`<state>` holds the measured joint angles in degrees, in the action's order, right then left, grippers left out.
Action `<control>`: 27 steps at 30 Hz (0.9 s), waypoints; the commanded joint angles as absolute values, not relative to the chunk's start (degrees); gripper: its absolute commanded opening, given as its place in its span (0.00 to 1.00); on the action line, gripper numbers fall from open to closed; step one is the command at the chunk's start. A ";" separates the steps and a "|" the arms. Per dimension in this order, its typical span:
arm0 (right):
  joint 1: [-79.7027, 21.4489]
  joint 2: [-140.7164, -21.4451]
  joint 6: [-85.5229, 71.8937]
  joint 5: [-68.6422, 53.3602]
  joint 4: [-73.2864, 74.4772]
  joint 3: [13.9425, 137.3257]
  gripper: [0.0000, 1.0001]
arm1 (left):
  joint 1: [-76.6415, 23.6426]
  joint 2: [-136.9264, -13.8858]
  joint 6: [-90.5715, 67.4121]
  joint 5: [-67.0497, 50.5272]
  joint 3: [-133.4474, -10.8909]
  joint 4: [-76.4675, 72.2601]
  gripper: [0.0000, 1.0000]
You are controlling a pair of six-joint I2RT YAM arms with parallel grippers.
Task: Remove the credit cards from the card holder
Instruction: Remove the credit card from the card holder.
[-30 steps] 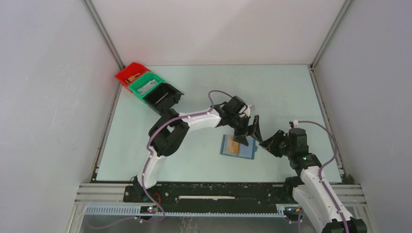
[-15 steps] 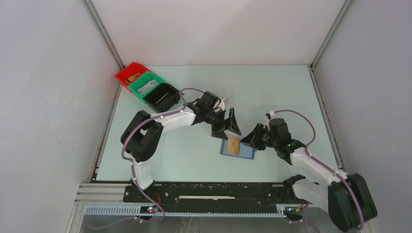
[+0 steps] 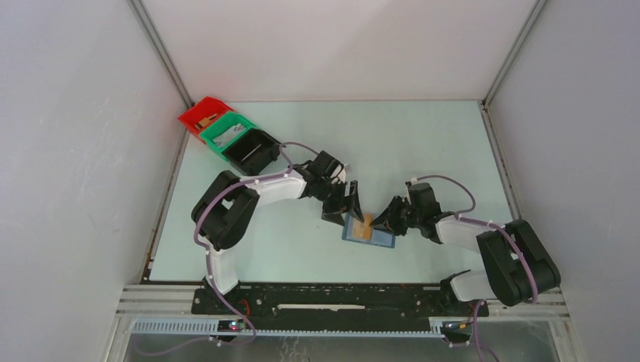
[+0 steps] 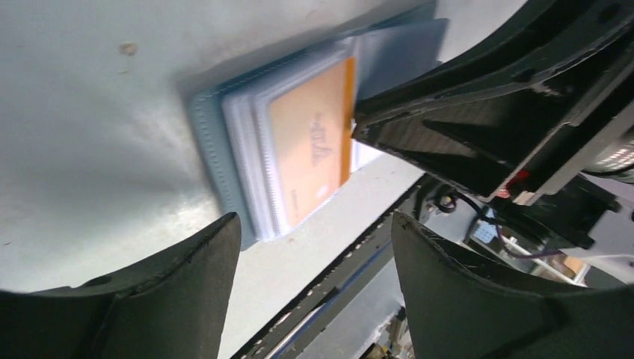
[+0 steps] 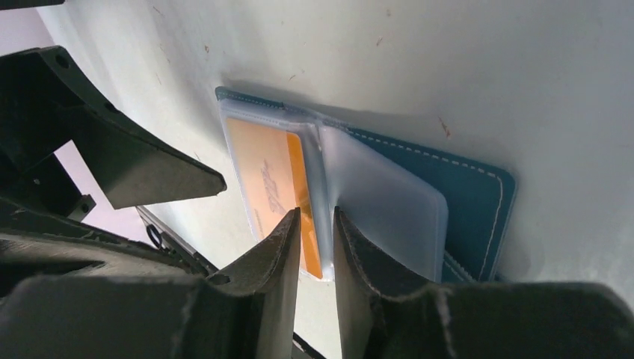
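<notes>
Left end effector [image 4: 310,223] wide, card holder [image 5: 471,187] just past its tips; right end effector [image 5: 314,215] narrow astride orange card [image 5: 262,176], grip unclear.

No word or number can be read anywhere. The orange card [image 4: 306,149] in the open card holder [image 4: 211,142] bears a faint pressed mark near its middle, roughly a short line of lettering. A thin line of tiny print sits at 6 o'clock of it. Both are too blurred to make out.

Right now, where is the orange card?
In the top view, the orange card lies inside the open card holder, just right of centre, between the left gripper and the right gripper.
</notes>
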<state>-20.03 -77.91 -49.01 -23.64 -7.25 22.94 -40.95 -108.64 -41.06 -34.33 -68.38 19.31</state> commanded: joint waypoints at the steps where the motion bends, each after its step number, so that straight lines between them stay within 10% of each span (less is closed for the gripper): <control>1: -19.30 -81.18 -50.11 -25.59 -12.80 23.71 0.31 | -40.92 -109.38 -37.15 -28.11 -69.09 22.87 0.75; 18: -18.27 -83.53 -53.18 -29.83 -18.35 21.81 0.12 | -42.63 -113.80 -37.83 -20.73 -69.25 24.47 0.59; 27: -18.59 -83.95 -54.17 -31.72 -20.25 21.71 0.22 | -42.72 -114.86 -39.02 -21.29 -67.93 21.90 0.47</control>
<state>-18.46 -83.72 -53.49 -30.52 -17.45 22.02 -42.00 -111.48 -39.64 -26.37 -68.71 22.63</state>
